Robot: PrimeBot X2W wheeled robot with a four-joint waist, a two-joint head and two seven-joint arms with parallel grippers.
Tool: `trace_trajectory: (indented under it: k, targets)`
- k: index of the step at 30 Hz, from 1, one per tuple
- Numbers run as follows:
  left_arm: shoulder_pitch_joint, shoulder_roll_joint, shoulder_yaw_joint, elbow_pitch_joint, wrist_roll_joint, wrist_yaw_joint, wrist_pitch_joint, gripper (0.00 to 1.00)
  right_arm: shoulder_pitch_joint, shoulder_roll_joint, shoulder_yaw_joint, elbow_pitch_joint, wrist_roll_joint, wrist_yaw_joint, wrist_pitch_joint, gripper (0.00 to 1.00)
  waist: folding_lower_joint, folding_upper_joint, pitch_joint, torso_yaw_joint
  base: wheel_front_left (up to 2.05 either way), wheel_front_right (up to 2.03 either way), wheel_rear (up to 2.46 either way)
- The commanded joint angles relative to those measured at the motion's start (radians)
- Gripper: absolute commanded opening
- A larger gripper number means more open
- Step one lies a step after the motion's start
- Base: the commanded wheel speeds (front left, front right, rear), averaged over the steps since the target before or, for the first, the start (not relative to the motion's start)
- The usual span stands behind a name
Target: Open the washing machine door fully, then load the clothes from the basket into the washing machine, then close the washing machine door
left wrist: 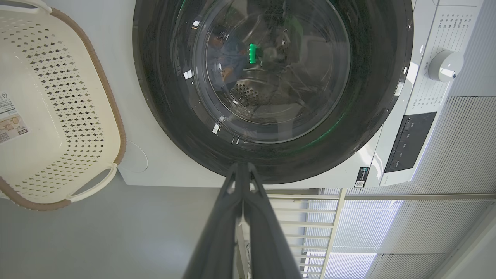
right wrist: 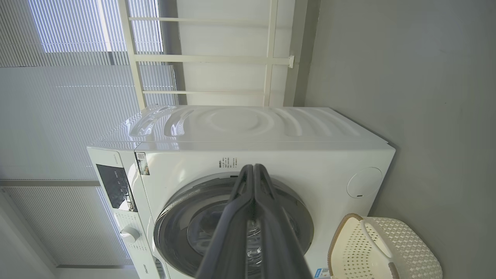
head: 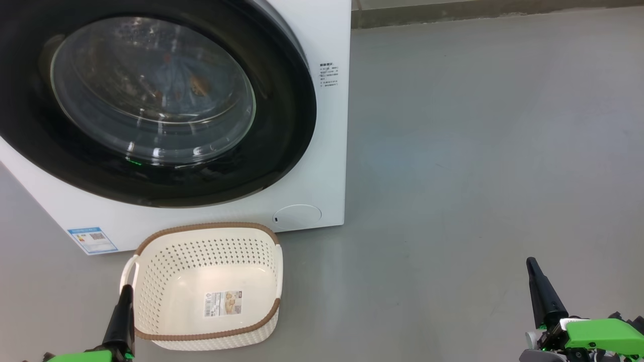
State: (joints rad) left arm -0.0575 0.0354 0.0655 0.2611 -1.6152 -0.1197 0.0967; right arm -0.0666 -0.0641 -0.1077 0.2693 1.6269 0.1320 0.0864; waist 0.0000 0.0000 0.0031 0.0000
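Left jaws and right jaws closed, holding nothing, in lower corners of head view, washing machine door (head: 287,115) shut at upper left, clothes (head: 176,75) behind its glass, basket (head: 166,261) on floor (head: 453,176) at lower left

The basket (head: 206,286) sits on the floor (head: 478,176) before the washing machine (head: 322,191).

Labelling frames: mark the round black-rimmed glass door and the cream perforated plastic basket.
round black-rimmed glass door (head: 151,95), head view, on its clear glass window.
cream perforated plastic basket (head: 191,281), head view, on its bare inside floor.
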Motion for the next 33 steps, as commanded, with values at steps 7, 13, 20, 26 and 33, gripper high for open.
trace_trajectory:
  k: [7, 13, 20, 26, 33]
  targets:
    - [-0.049, 0.024, 0.036, -0.016, -0.003, -0.011, 0.007, 0.0, -0.039, -0.004, 0.019, -0.026, 0.002, -0.001, 0.007, 0.0, 0.0, 0.0, 0.0, 0.0, 0.0, 0.0, 0.0]
    - [-0.05, 0.023, 0.037, -0.016, -0.003, -0.011, 0.008, 0.0, -0.039, -0.003, 0.017, -0.026, 0.001, -0.001, 0.008, 0.0, 0.0, 0.0, 0.0, 0.0, 0.0, 0.0, 0.0]
    - [-0.05, 0.022, 0.038, -0.016, -0.002, -0.011, 0.008, 0.0, -0.039, -0.001, 0.015, -0.026, -0.001, -0.001, 0.01, 0.0, 0.0, 0.0, 0.0, 0.0, 0.0, 0.0, 0.0]
    - [-0.05, 0.022, 0.039, -0.016, -0.001, -0.011, 0.009, 0.0, -0.04, 0.0, 0.013, -0.026, -0.002, -0.001, 0.011, 0.0, 0.0, 0.0, 0.0, 0.0, 0.0, 0.0, 0.0]
    - [-0.05, 0.021, 0.04, -0.016, 0.0, -0.011, 0.01, 0.0, -0.04, 0.001, 0.011, -0.026, -0.004, -0.001, 0.013, 0.0, 0.0, 0.0, 0.0, 0.0, 0.0, 0.0, 0.0]
